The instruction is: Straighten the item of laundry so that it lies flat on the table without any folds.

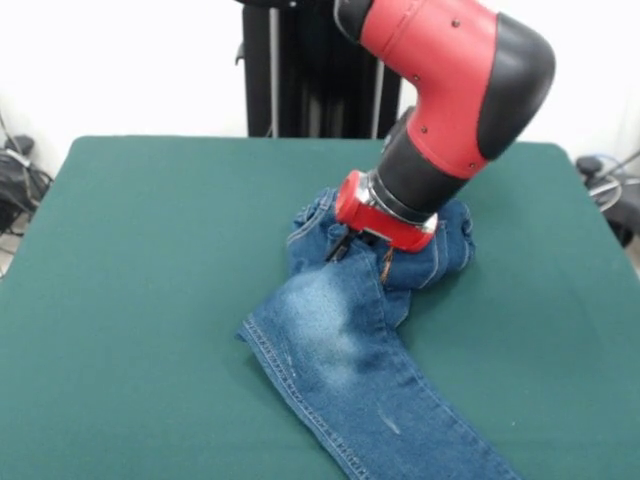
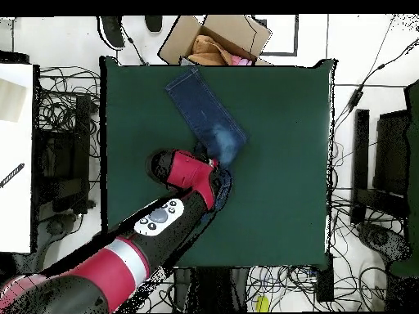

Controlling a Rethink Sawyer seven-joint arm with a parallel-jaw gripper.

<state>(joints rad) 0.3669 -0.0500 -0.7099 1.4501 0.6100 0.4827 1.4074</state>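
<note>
The small blue denim jeans [image 1: 350, 350] lie right of the middle of the green table [image 1: 140, 300]. One faded leg runs flat to the near edge. The rest is bunched in a heap [image 1: 450, 240] under and behind the arm. My gripper [image 1: 362, 258] points down onto the jeans where the flat leg meets the heap. Its two fingers [image 1: 385, 268] stand apart with their tips on the denim. In the overhead view the leg [image 2: 204, 114] runs from the arm to the table's far edge, and the arm hides most of the heap.
An open cardboard box [image 2: 214, 37] with cloth in it stands just beyond the table's edge, close to the end of the leg. Cables and equipment lie on the floor around the table [image 2: 278, 163]. The red arm [image 2: 176, 204] covers part of the table near the base.
</note>
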